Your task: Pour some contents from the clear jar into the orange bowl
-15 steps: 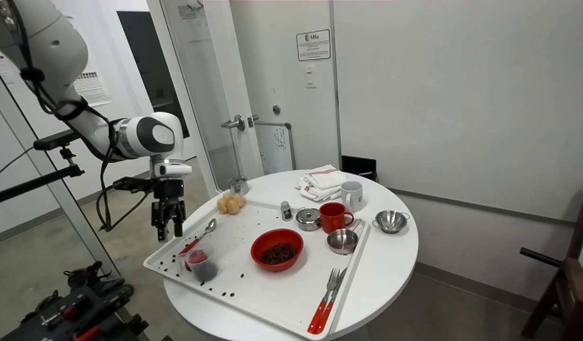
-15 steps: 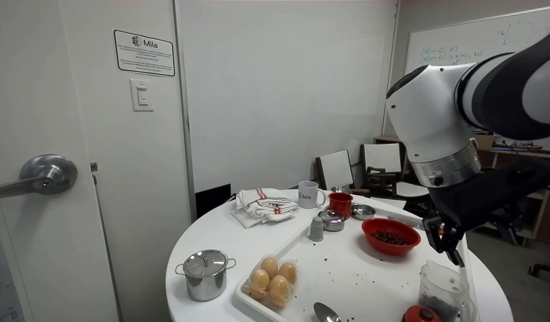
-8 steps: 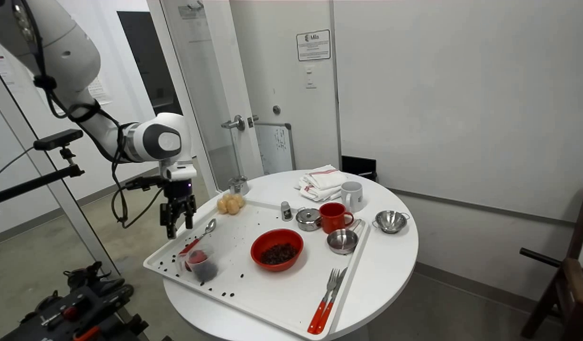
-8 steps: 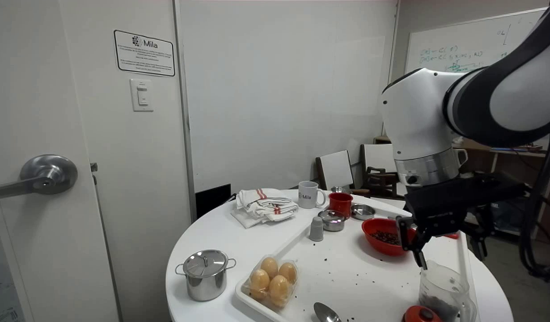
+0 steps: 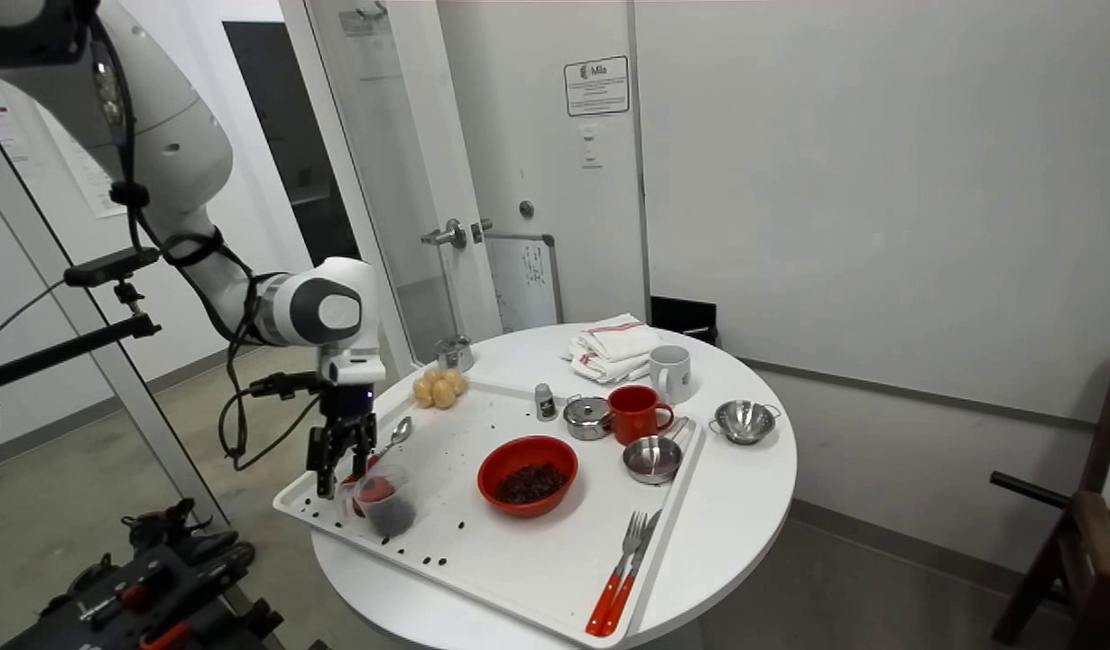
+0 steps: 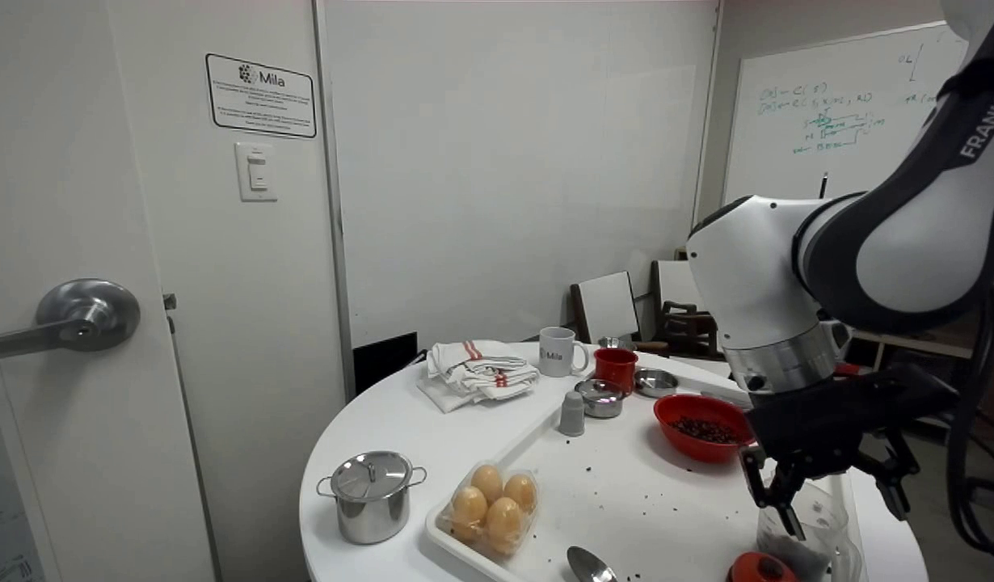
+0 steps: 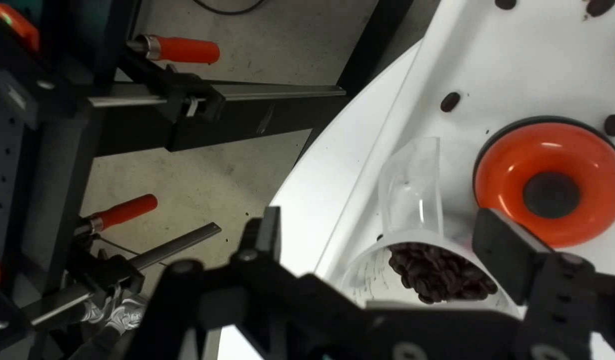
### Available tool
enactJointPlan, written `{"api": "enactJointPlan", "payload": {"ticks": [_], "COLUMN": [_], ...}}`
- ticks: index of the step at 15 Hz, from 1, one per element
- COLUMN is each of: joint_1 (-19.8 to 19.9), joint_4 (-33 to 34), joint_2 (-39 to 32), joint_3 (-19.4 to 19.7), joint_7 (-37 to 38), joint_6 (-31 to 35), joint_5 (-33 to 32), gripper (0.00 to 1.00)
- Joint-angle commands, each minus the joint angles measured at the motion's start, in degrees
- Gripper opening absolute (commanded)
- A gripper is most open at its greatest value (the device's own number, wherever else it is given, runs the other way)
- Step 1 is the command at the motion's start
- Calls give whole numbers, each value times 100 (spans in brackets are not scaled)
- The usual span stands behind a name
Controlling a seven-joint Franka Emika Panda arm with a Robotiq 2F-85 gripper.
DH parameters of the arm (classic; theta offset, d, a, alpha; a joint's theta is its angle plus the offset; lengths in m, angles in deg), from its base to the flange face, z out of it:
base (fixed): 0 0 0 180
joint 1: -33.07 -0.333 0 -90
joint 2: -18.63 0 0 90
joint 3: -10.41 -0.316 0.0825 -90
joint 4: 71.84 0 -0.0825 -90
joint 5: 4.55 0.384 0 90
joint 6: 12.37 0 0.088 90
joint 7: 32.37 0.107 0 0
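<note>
The clear jar is a see-through jug with a handle, holding dark beans. It stands upright on the tray in both exterior views [image 5: 391, 513] [image 6: 828, 505] and below my gripper in the wrist view [image 7: 410, 192]. My gripper [image 7: 390, 240] is open and empty, its fingers wide apart on either side of the jar's handle and rim as seen from the wrist. In the exterior views the gripper [image 5: 346, 477] [image 6: 846, 521] hangs at the jar's handle side, low and close to it. The orange bowl [image 5: 514, 453] [image 6: 691, 449] sits mid-tray with dark beans inside.
A round red-orange object with a black centre [image 7: 512, 150] lies beside the jar. A spoon [image 6: 587, 566], eggs [image 6: 505, 521], red cup [image 5: 634, 417], metal pans and cutlery [image 5: 614, 596] share the tray [image 5: 483, 578]. Loose beans are scattered about.
My open gripper has come down and moved in over the tray's edge, closer to the clear jar. The jar and the bowl have not moved.
</note>
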Motion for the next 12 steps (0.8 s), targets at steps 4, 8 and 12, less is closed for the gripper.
{"api": "enactJointPlan", "payload": {"ticks": [4,8,12], "joint_1": [-18,12,56], "joint_4": [94,140,104], "joint_2": [-495,-610,-556], "joint_3": [24,23,33], "joint_7": [-535,-787,-1032], "joint_6": [365,307,325], "joint_5": [138,240,347], "gripper": [43,39,72]}}
